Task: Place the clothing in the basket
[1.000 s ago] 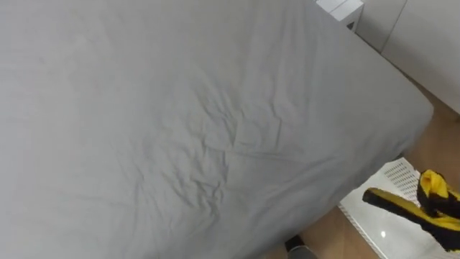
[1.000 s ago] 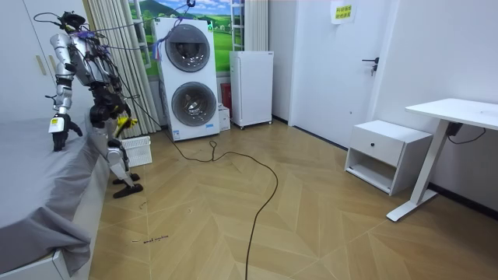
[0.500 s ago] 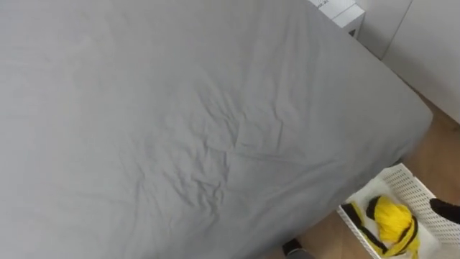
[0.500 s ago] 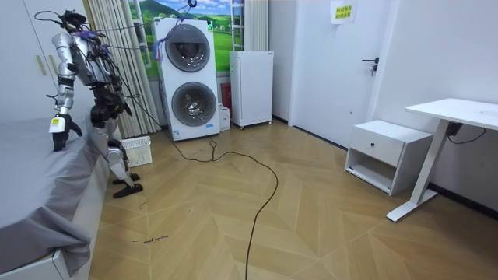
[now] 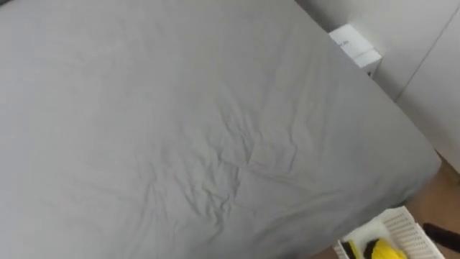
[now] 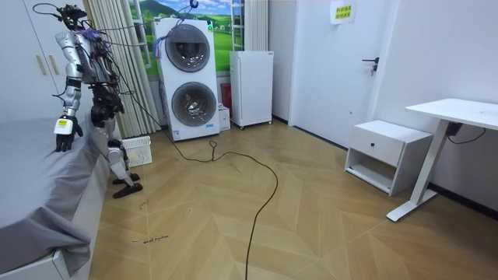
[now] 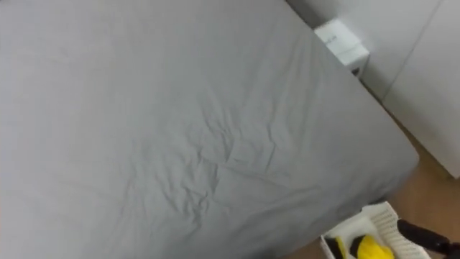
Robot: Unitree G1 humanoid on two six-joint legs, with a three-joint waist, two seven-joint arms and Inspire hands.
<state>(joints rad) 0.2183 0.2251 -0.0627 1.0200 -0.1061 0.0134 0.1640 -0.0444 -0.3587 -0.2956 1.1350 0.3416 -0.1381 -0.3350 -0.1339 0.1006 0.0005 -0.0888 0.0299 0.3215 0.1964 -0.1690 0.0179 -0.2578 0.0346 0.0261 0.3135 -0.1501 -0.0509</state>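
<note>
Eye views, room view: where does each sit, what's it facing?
Left eye view: on the head, looking down at the grey bed, basket lower right; dark sliver, likely right hand.
Right eye view: same scene, slightly offset.
Room view: stands across the floor, sees whole robot beside bed, left hand near its edge.
Shared: bed, basket.

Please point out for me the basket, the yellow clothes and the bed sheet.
The basket [image 5: 406, 229]: left eye view, on its white slotted wall.
The clothes [image 5: 384, 250]: left eye view, on the yellow cloth lying in the basket.
The sheet [image 5: 215, 129]: left eye view, on its wrinkled grey middle.
</note>
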